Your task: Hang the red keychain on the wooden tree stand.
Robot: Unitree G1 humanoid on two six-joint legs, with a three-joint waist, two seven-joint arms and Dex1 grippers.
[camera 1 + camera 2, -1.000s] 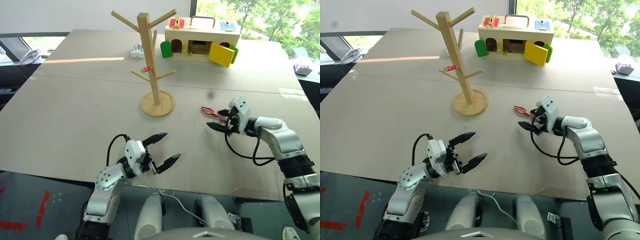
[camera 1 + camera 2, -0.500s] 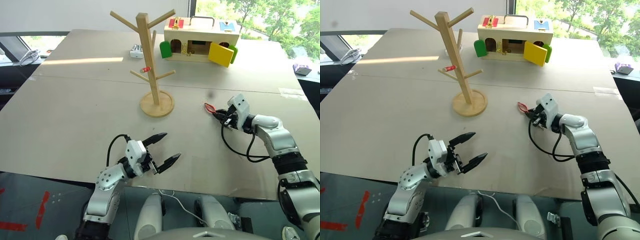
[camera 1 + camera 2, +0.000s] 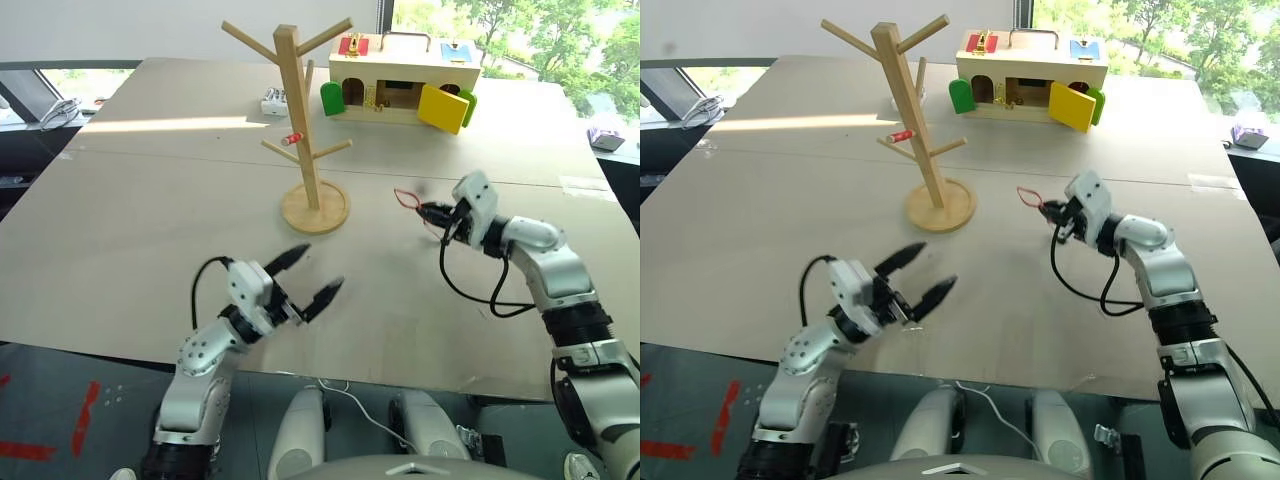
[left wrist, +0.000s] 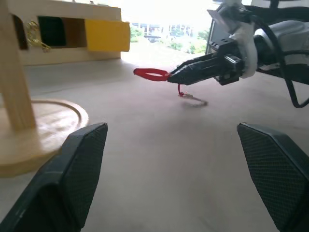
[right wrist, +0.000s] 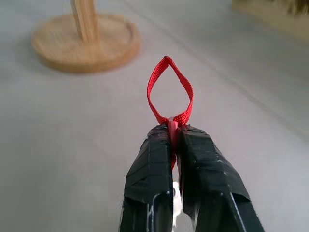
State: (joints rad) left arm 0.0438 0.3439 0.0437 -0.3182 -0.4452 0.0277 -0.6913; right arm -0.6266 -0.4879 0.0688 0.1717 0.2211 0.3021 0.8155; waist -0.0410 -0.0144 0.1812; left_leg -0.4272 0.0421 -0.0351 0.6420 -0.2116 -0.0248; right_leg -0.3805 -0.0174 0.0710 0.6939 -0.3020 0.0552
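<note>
My right pincer [image 5: 172, 140] pinches the thin red cord keychain [image 5: 170, 89], loop ahead of its tips. I should keep that loop open toward the pale wooden tree stand's [image 3: 303, 120] slanted peg.

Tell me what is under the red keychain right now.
The red keychain is pinched in the shut right hand, its loop in the air. Beneath lies bare table; its key hangs at the surface. Whether the key touches the table cannot be told.
</note>
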